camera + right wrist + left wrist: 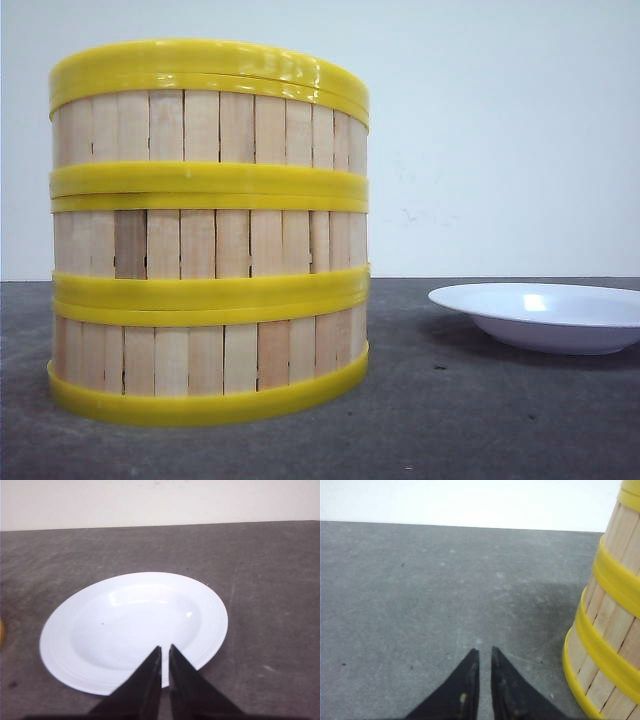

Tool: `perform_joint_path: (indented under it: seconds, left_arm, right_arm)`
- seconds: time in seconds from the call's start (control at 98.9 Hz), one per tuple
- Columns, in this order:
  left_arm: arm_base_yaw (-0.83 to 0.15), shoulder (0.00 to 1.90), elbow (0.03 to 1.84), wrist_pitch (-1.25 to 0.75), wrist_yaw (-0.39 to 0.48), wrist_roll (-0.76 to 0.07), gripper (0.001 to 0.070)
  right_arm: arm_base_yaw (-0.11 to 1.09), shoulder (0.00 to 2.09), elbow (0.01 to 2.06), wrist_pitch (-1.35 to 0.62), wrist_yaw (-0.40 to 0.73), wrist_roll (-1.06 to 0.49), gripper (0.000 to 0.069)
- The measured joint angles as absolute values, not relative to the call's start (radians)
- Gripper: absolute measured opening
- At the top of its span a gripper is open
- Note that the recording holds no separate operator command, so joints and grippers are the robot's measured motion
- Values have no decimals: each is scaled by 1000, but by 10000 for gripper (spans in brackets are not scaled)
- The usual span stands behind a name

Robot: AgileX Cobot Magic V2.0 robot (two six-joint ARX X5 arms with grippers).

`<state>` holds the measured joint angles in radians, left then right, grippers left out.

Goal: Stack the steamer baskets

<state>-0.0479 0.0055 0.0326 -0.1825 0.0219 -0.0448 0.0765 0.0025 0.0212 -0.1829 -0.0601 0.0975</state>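
Note:
Three steamer baskets stand stacked in one column at the left of the front view: the bottom basket [205, 360], the middle basket [205, 243] and the top basket [205, 128]. A further yellow rim [215, 62] caps the column, seen edge-on. In the left wrist view the stack [612, 630] rises beside my left gripper [485, 651], apart from it. That gripper is shut and holds nothing, low over the bare table. My right gripper [165, 647] is shut and empty, hovering over a white plate. Neither gripper shows in the front view.
The white plate [545, 315] lies on the dark grey table [450, 420] to the right of the stack, and fills the middle of the right wrist view as plate [135, 630]. A pale wall stands behind the table.

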Motion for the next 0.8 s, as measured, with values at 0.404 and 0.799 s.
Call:
perform_joint_path:
  seconds: [0.404, 0.799]
  left_arm:
    - [-48, 6, 33, -183, 22, -45, 15]
    - [-48, 6, 33, -183, 22, -45, 15]
  right_arm:
    - [51, 3, 18, -171, -59, 80, 19]
    - [51, 3, 18, -170, -58, 78, 19]
